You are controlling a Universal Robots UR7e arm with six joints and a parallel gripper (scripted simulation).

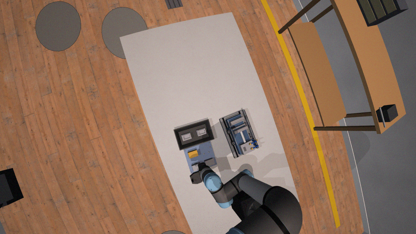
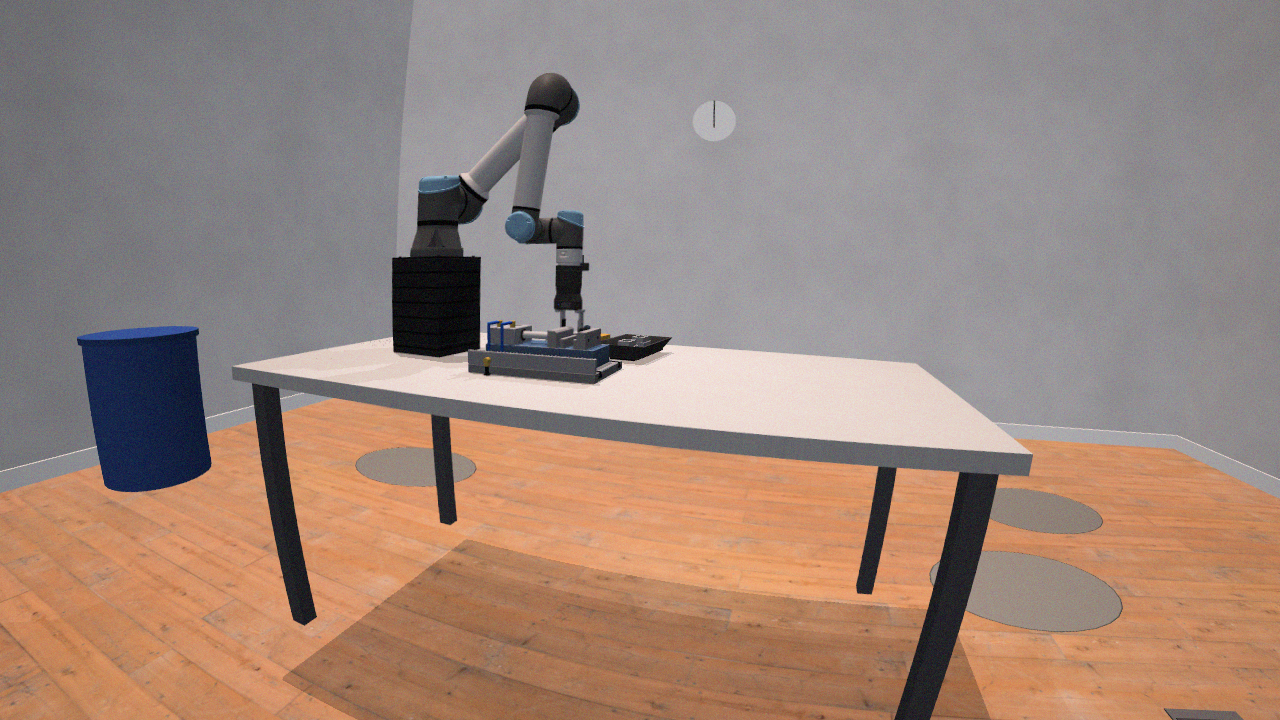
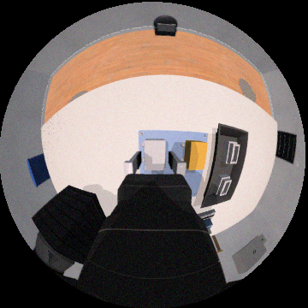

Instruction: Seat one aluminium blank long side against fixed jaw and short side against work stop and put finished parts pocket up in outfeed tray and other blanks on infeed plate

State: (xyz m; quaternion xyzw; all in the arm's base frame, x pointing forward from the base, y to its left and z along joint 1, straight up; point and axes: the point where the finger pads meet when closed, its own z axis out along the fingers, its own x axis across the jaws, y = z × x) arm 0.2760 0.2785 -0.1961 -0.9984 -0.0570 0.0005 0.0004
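My gripper (image 3: 155, 156) is open and points straight down over the blue infeed plate (image 1: 200, 157). In the wrist view its two fingers stand either side of a grey aluminium blank (image 3: 155, 154) lying flat on the plate; nothing is gripped. A brass blank (image 3: 197, 155) lies flat beside it, nearer the tray, and also shows from above (image 1: 193, 153). A grey block-like shape (image 1: 210, 161) sits on the plate's corner nearer the vise. The black outfeed tray (image 1: 194, 133) holds two finished parts (image 1: 186, 136) (image 1: 201, 133), pockets up. The vise (image 1: 239, 133) stands beside the plate; its opening is too small to judge.
The arm's black pedestal (image 2: 435, 304) stands at the table's end behind the vise (image 2: 544, 351). A blue barrel (image 2: 143, 407) stands on the floor off the table. The gripper (image 2: 569, 320) hangs low behind the vise in the side view.
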